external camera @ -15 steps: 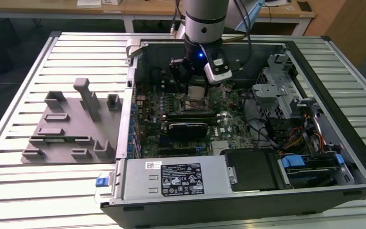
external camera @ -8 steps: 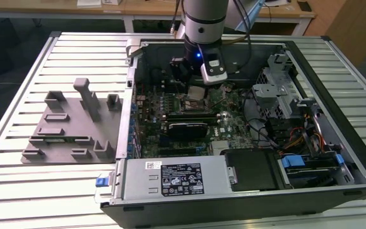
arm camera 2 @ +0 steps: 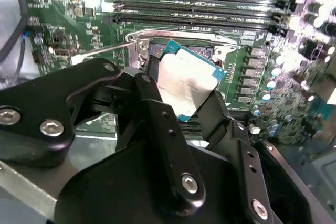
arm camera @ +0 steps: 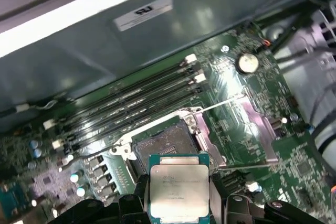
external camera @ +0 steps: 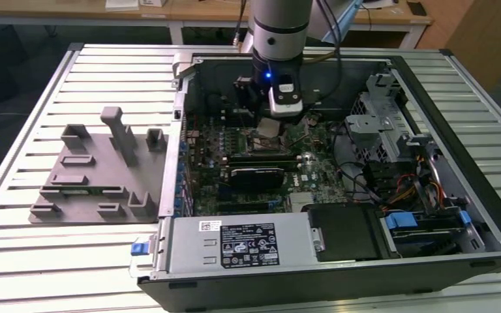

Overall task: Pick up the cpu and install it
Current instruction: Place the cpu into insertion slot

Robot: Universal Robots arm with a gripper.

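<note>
My gripper point(external camera: 270, 128) hangs inside the open computer case, shut on the cpu point(external camera: 271, 127), a small square chip with a silver top plate and a green rim. In the second wrist view the cpu point(arm camera 2: 187, 83) sits between the black fingers point(arm camera 2: 157, 114), tilted, just above the motherboard. In the first wrist view the cpu point(arm camera: 178, 186) is held level a little short of the open socket point(arm camera: 165, 142), whose metal frame and lever are swung back. The motherboard point(external camera: 307, 169) lies flat on the case floor.
A grey plastic fixture point(external camera: 102, 169) with slots and posts stands on the slatted table at the exterior view's left. Memory slots point(arm camera: 136, 103) run beside the socket. A power supply point(external camera: 242, 244), drive cages point(external camera: 381, 117) and cable bundles point(external camera: 407, 189) crowd the case.
</note>
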